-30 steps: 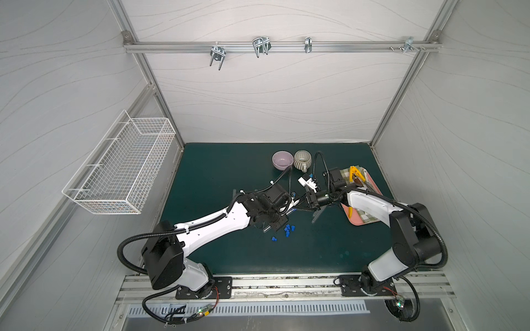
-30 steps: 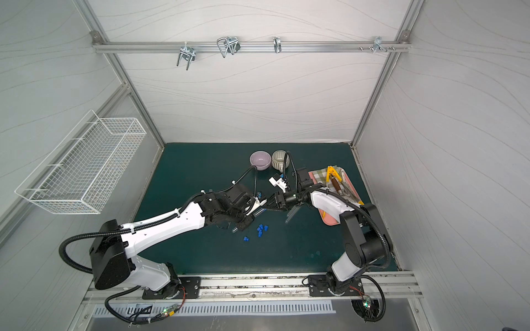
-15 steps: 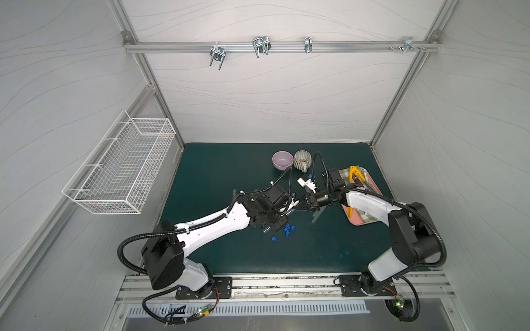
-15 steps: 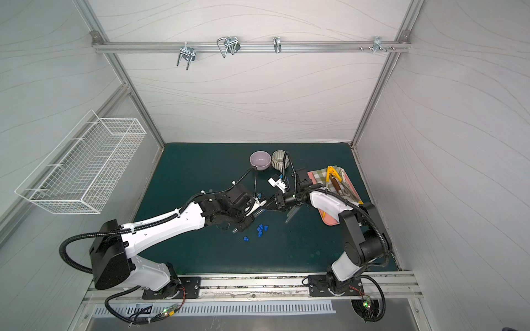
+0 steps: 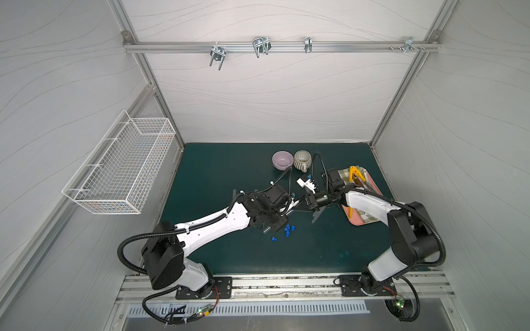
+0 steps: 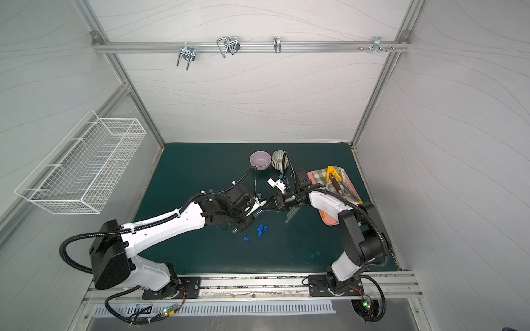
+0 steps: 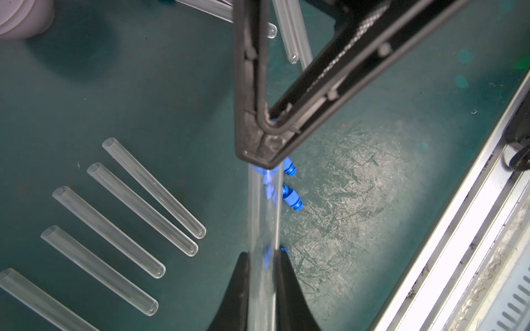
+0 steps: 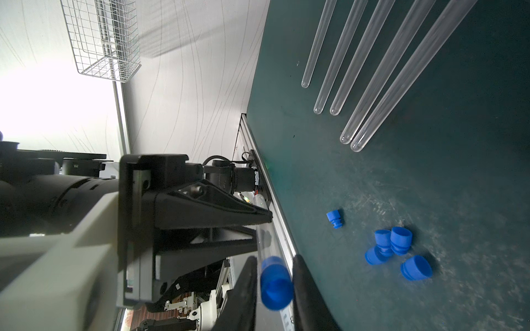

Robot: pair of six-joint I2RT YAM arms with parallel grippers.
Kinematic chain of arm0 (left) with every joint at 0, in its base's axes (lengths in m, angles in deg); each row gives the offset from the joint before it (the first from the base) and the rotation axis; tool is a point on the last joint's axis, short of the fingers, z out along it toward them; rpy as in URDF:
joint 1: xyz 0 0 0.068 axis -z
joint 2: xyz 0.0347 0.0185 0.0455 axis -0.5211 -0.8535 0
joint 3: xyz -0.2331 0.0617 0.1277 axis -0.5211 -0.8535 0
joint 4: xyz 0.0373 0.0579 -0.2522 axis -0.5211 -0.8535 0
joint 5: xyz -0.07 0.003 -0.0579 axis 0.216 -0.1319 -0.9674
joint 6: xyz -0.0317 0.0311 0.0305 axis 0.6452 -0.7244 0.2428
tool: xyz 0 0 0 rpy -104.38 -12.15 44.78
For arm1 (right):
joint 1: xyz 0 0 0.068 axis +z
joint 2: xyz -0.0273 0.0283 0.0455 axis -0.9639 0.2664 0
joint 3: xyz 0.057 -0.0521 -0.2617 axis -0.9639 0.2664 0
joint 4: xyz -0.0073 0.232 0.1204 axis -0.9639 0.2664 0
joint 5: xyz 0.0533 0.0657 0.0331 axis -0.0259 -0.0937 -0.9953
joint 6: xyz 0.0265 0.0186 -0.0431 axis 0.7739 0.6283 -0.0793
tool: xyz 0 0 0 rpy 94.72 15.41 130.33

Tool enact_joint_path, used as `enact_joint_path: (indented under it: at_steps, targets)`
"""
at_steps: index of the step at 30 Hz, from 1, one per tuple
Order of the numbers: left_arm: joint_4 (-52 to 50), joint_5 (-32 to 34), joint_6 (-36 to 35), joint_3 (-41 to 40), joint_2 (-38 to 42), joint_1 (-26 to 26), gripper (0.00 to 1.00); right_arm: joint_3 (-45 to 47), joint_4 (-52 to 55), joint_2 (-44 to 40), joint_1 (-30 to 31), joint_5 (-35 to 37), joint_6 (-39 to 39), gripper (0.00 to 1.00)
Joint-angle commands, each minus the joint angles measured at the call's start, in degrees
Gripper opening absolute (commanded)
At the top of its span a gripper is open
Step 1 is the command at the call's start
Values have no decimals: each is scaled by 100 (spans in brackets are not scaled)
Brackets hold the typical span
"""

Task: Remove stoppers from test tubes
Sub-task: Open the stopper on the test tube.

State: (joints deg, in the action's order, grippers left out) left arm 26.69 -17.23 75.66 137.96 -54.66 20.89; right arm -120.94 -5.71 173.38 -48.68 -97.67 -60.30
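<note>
we log: left end effector clamped on clear test tube, held over the bench | right end effector pinching blue stopper seated in tube mouth | loose stoppers on bench | uncapped test tubes lying nearby

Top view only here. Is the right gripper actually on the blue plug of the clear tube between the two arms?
Observer: Yes; the right wrist view shows the right gripper closed on the small bright blue plastic stopper, seated in the mouth of the long clear test tube.
Operator: Is the left holding?
Observer: The left wrist view shows the left gripper shut on that tube.
Operator: How many are done?
Observer: Five open clear tubes lie side by side on the dark green mat.
</note>
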Motion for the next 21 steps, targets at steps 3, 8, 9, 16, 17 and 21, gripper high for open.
enact_joint_path:
  at_steps: [3,8,9,16,17,21]
  targets:
    - [214,58,-116,-18,71,27,2,-49,96,40,66,-224,-159,24]
    - [222,70,-116,-25,62,27,2,-40,95,48,68,-228,-167,17]
    - [217,82,-110,-23,62,27,2,-40,110,48,72,-232,-180,15]
    - [206,157,-127,-22,54,27,1,-58,173,27,59,-215,-230,6]
    - [209,190,-137,-23,61,27,1,-58,192,21,43,-217,-238,4]
    - [203,295,-154,-40,65,31,1,-42,218,-9,-66,-227,-238,0]
